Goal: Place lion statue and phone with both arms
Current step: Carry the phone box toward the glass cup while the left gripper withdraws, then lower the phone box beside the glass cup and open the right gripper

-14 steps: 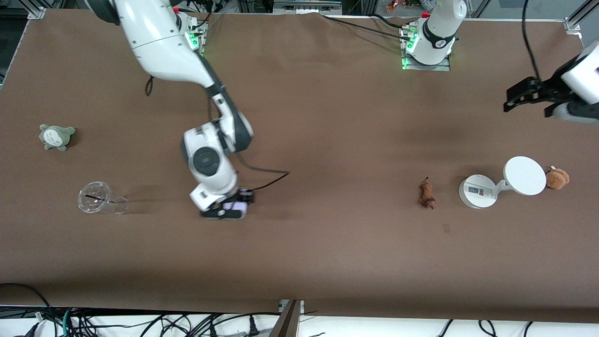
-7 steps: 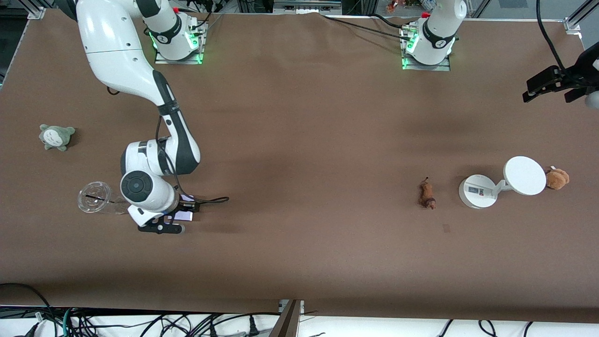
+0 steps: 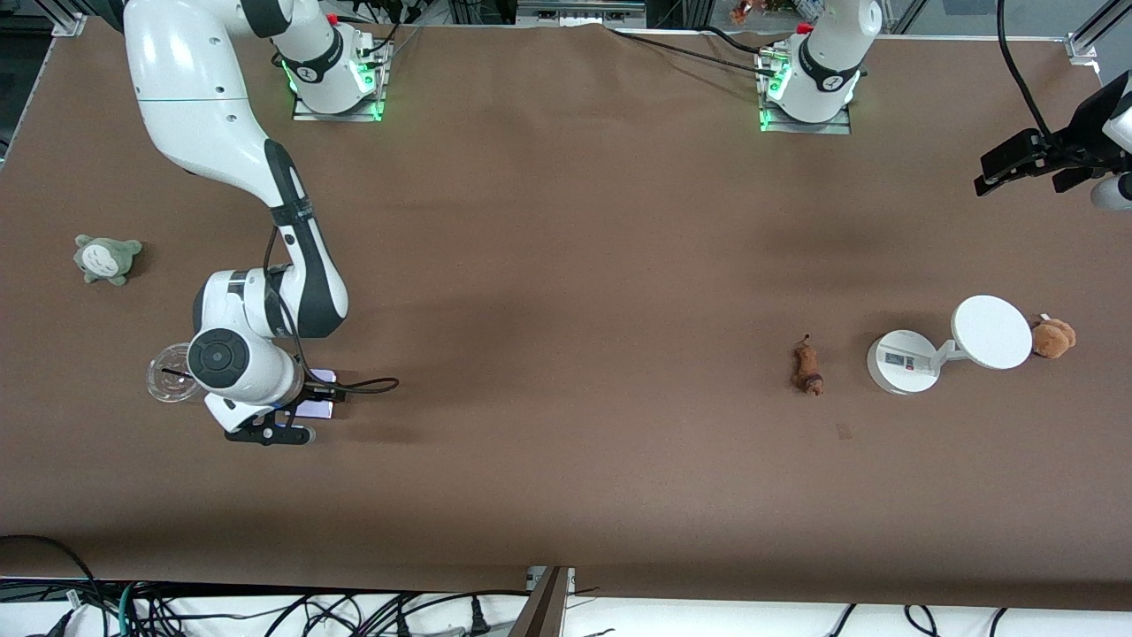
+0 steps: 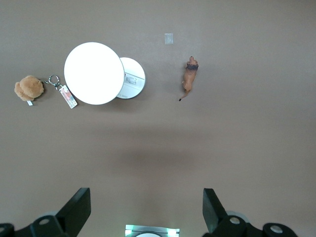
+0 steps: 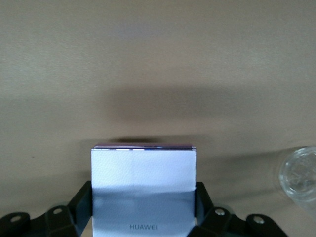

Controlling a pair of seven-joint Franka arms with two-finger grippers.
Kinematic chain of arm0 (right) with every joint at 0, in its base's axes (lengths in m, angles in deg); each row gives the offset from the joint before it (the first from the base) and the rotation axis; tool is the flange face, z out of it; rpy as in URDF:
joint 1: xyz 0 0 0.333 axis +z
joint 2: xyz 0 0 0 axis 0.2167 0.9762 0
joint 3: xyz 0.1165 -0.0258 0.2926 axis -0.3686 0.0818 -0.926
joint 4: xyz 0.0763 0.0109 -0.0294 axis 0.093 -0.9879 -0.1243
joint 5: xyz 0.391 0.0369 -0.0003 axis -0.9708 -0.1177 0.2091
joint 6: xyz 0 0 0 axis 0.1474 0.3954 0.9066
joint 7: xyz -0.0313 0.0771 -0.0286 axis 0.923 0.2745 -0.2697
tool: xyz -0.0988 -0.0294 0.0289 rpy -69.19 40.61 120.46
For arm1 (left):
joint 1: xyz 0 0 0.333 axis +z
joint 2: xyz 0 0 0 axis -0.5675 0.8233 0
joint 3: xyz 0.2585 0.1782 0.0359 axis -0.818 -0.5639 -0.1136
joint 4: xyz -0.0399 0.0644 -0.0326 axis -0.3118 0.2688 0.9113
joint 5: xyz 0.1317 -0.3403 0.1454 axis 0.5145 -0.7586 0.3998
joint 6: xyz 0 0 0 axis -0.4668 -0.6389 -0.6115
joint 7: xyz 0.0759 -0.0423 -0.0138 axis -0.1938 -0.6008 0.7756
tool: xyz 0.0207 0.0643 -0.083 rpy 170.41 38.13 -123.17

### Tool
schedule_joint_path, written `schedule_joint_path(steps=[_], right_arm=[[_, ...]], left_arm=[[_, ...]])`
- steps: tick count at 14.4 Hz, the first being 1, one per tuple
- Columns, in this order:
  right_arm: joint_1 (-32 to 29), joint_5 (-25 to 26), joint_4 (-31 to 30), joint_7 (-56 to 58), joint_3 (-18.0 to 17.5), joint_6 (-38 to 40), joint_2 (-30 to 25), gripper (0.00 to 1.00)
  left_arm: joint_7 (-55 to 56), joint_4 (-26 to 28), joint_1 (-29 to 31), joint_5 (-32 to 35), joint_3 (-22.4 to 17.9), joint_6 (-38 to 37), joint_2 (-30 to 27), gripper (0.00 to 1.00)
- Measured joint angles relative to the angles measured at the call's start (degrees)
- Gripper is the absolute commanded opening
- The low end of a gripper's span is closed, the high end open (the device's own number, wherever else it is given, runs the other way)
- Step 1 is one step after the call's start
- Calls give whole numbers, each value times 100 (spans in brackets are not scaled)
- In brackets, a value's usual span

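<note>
The phone, a pale lavender-white slab, is held just above the table beside a clear cup, with my right gripper shut on its sides. In the right wrist view the phone sticks out flat between the black fingers of the right gripper. The lion statue, small and reddish-brown, lies on the table toward the left arm's end. My left gripper hangs open and empty, high over that end. The left wrist view looks down on the lion statue, far below the left gripper.
A white round-based device with a disc stands beside the lion statue, and a tan plush toy lies next to the disc. A clear cup lies partly under my right wrist. A grey-green plush toy sits farther from the camera.
My right arm has carried the phone along the table toward the right arm's end, and is still moving, now beside the clear cup. The left gripper has shifted only slightly, still open.
</note>
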Motion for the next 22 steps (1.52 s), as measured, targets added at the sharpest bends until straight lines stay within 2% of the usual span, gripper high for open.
schedule_joint_path(steps=[5, 11, 12, 13, 14, 20, 22], right_arm=[[-265, 0, -24, 337, 4, -44, 3, 39], [-313, 0, -238, 387, 2, -368, 37, 40], [-317, 0, -257, 398, 2, -388, 40, 44], [-325, 0, -266, 410, 2, -393, 42, 68], [-339, 0, -273, 417, 2, -399, 45, 100], [-325, 0, -54, 483, -31, -374, -8, 100], [-267, 0, 198, 485, -37, 22, -80, 100]], left_arm=[[64, 0, 0, 0, 0, -5, 0, 100], [84, 5, 0, 1, 0, -11, 1, 100], [84, 12, 0, 1, 0, -12, 3, 100], [84, 17, 0, 1, 0, -13, 9, 100], [84, 17, 0, 1, 0, -13, 16, 100], [99, 18, -14, 1, 38, -13, 41, 100], [104, 19, -16, 1, 41, -13, 59, 100]])
